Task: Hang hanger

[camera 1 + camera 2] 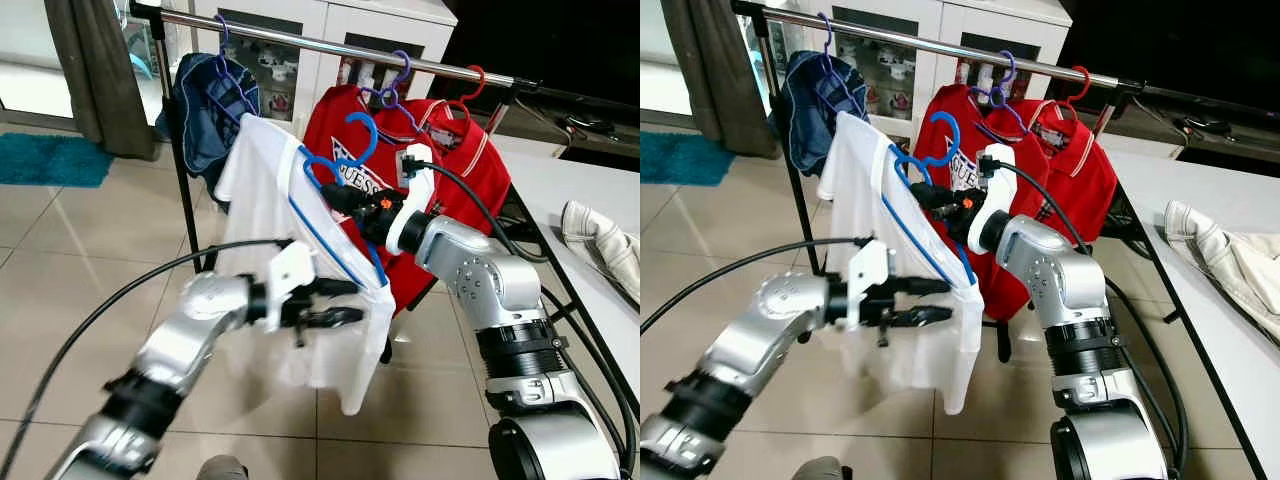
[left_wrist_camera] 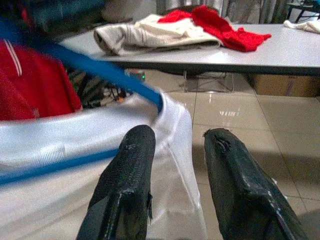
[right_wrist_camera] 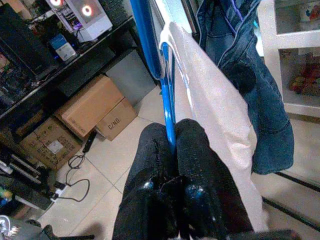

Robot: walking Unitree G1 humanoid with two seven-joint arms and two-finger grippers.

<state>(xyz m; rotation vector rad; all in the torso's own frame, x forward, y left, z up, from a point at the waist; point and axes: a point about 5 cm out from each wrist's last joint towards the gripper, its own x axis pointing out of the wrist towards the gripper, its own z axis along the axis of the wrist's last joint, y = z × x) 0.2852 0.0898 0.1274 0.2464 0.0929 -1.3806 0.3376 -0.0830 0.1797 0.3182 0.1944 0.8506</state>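
Observation:
A blue hanger [image 1: 345, 155] carries a white shirt [image 1: 265, 195] below and in front of the clothes rail [image 1: 330, 45]. My right gripper [image 1: 338, 198] is shut on the blue hanger [image 3: 169, 107] near its neck, with the hook just under the rail. My left gripper [image 1: 350, 303] is open, its fingers [image 2: 125, 190] beside the shirt's lower shoulder [image 2: 165, 145], not gripping it. The hook is off the rail.
On the rail hang a denim garment [image 1: 205, 110] on a purple hanger and two red shirts [image 1: 445, 155] on purple and red hangers. A white table [image 1: 590, 230] with crumpled clothes stands at the right. A white cabinet is behind the rack.

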